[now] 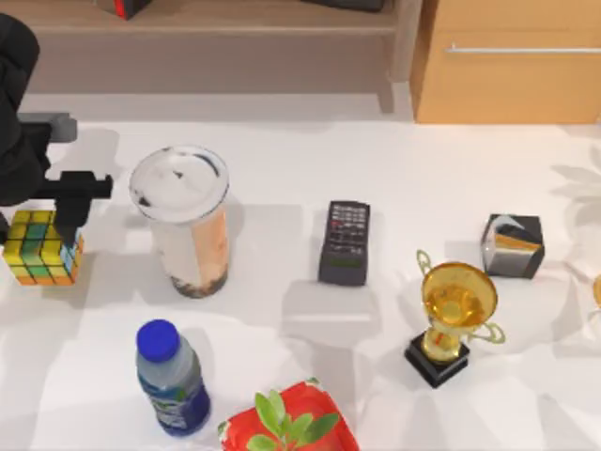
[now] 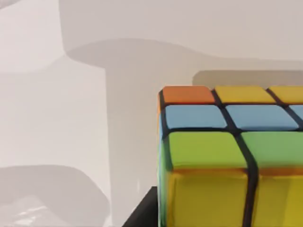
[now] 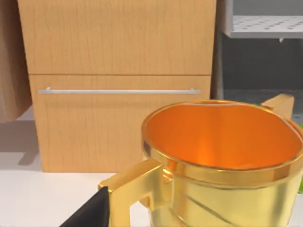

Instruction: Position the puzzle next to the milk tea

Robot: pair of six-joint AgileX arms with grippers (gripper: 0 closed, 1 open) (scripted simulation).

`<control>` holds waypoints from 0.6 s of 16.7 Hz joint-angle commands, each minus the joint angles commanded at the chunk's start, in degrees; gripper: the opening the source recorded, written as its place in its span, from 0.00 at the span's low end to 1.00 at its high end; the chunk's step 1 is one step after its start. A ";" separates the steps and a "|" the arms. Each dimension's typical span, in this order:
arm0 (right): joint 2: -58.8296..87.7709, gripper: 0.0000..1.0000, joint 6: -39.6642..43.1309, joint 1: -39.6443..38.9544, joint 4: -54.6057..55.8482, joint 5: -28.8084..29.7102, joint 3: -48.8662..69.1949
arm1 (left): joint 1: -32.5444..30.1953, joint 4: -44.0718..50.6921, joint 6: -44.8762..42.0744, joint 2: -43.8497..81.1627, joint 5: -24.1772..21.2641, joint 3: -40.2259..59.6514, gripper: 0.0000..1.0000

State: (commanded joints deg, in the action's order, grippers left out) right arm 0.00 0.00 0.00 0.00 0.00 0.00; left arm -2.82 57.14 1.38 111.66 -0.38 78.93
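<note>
At the worktop's (image 1: 394, 169) far left, the puzzle (image 1: 42, 248) sits under the left end effector (image 1: 68, 224), whose dark fingers reach its right side; whether they grip it I cannot tell. The cube stands square, left of the upright milk tea (image 1: 184, 221).

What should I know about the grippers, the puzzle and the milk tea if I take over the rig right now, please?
Left gripper: at the table's left edge, down at the puzzle; whether its fingers are closed on it cannot be told.
Right arm: parked at the right, its wrist camera facing the gold trophy.
Puzzle: at the far left, apart from the milk tea, which stands upright to its right.
Done: the left gripper has reached the puzzle.
Left: bring the puzzle across beside the cup, set it down, let go.
</note>
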 joint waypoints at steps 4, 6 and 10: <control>0.00 1.00 0.00 0.00 0.00 0.00 0.00 | 0.00 0.00 0.00 0.00 0.00 0.00 0.45; 0.00 1.00 0.00 0.00 0.00 0.00 0.00 | 0.00 0.00 0.00 0.00 0.00 0.00 0.60; 0.00 1.00 0.00 0.00 0.00 0.00 0.00 | 0.00 0.00 0.00 0.00 0.00 0.00 0.90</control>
State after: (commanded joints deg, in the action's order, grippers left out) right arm 0.00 0.00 0.00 0.00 0.00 0.00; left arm -2.82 57.14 1.38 111.66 -0.38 78.93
